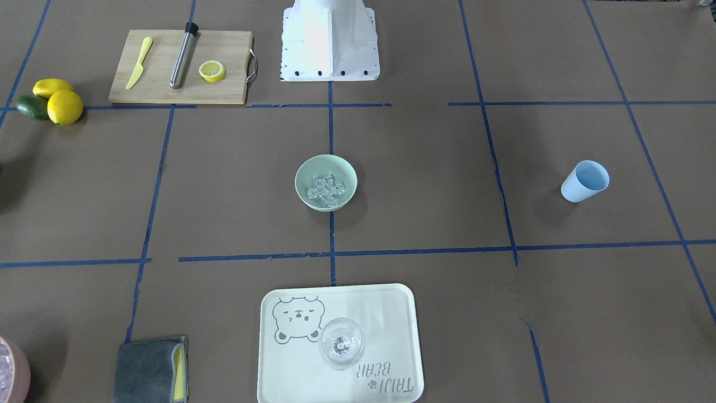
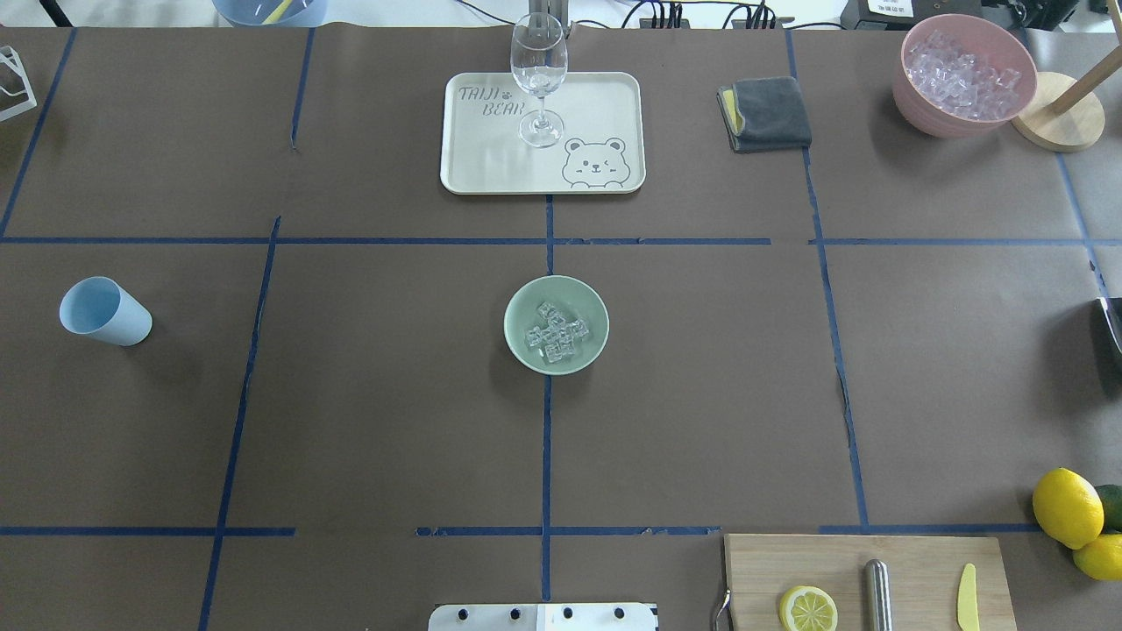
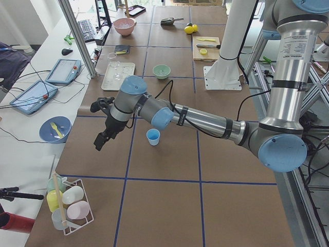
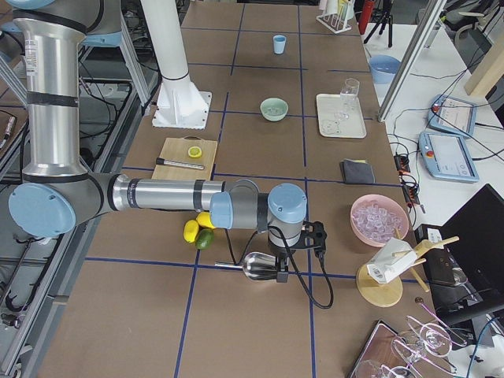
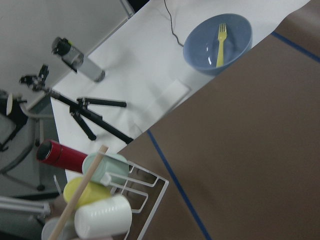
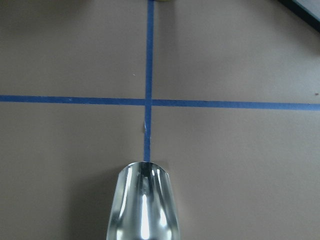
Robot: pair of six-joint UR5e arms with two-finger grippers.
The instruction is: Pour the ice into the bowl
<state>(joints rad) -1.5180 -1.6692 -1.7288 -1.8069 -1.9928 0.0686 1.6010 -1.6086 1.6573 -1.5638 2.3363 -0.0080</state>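
The mint-green bowl (image 1: 326,182) (image 2: 556,325) stands at the table's middle, small in the side views (image 3: 161,71) (image 4: 274,109). The ice (image 1: 326,191) (image 2: 556,334) lies in it as a small heap of clear cubes. My left gripper (image 3: 99,144) shows only in the exterior left view, hanging over the table's left end beyond the pale blue cup (image 3: 153,137); I cannot tell if it is open. My right gripper (image 4: 282,275) is low at the right end, beside a metal scoop (image 4: 258,266) (image 6: 142,202); its state is unclear.
The blue cup (image 2: 103,311) stands upright at the left. A tray (image 2: 605,96) carries a clear glass (image 2: 538,74). A pink bowl of ice (image 2: 964,74), a grey cloth (image 2: 767,114), lemons (image 2: 1067,506) and a cutting board (image 2: 912,561) sit on the right.
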